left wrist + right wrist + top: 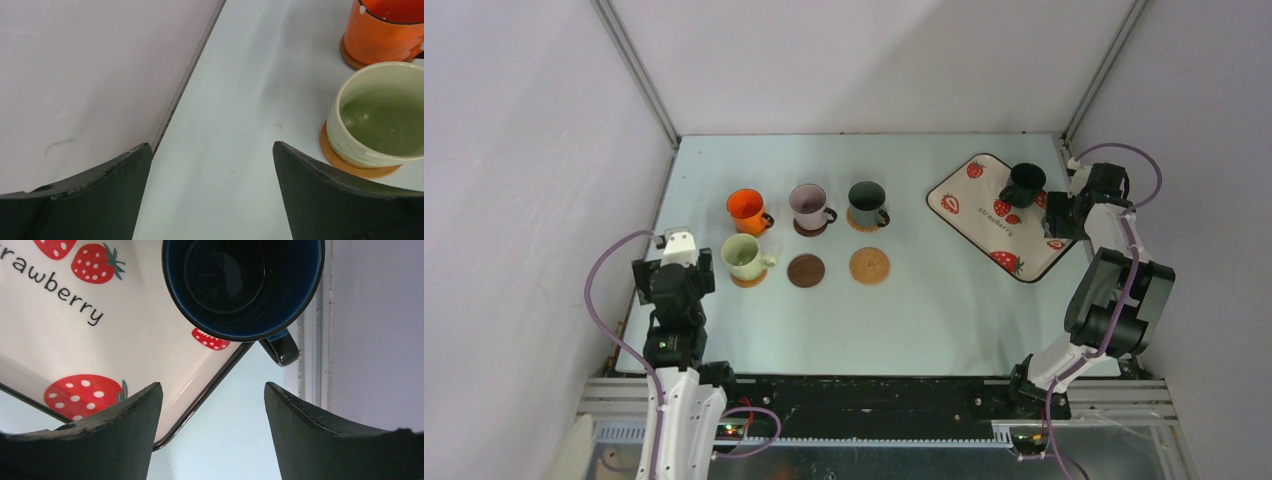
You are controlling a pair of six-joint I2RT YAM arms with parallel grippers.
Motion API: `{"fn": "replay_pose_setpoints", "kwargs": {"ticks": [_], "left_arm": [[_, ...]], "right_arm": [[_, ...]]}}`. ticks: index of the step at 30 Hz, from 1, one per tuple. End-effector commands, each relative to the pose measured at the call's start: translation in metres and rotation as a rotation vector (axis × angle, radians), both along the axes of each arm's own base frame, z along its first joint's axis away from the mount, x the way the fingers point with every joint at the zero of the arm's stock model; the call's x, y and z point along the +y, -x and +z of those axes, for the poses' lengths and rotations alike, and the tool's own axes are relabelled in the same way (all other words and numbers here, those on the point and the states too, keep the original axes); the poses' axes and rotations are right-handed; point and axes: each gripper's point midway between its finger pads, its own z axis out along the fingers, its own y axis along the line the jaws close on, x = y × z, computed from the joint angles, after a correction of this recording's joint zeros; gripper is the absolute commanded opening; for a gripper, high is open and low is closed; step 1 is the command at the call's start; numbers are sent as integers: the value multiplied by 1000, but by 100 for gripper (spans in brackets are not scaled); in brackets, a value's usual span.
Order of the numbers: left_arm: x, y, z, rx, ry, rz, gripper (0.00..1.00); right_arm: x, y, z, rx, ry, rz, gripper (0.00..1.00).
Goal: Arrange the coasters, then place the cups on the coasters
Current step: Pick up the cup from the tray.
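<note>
With right gripper (212,390) spread, empty, just short of navy cup (240,285) at tray's (125,340) far edge: advance, straddle near rim clear of handle (282,347), pinch firmly, lift straight. With left gripper (211,145) spread beside green cup (380,115): wait.

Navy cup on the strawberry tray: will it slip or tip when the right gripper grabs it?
The navy cup looks glossy, so probably slippery; grip its wall firmly. It looks rigid and wide-mouthed, so tipping seems unlikely. Its handle juts past the tray rim and might catch.
</note>
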Motion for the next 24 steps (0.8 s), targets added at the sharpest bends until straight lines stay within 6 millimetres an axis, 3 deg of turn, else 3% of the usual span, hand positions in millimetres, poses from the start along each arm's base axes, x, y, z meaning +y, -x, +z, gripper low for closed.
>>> {"fn": "replay_pose_setpoints", "kwargs": {"ticks": [1, 6, 13, 18, 24], "left_arm": [[6, -1, 26, -100, -11, 36, 98], [6, -3, 21, -79, -12, 34, 98], [6, -2, 24, -96, -17, 33, 98], [7, -2, 22, -82, -17, 39, 98], [9, -1, 23, -87, -20, 51, 98]], "right_arm": [[-9, -7, 22, -54, 76, 104, 79], [-19, -5, 21, -28, 99, 186, 84], [-50, -7, 24, -10, 114, 191, 92], [-48, -8, 1, 73, 51, 267, 99], [-38, -20, -7, 92, -42, 314, 98]]}}
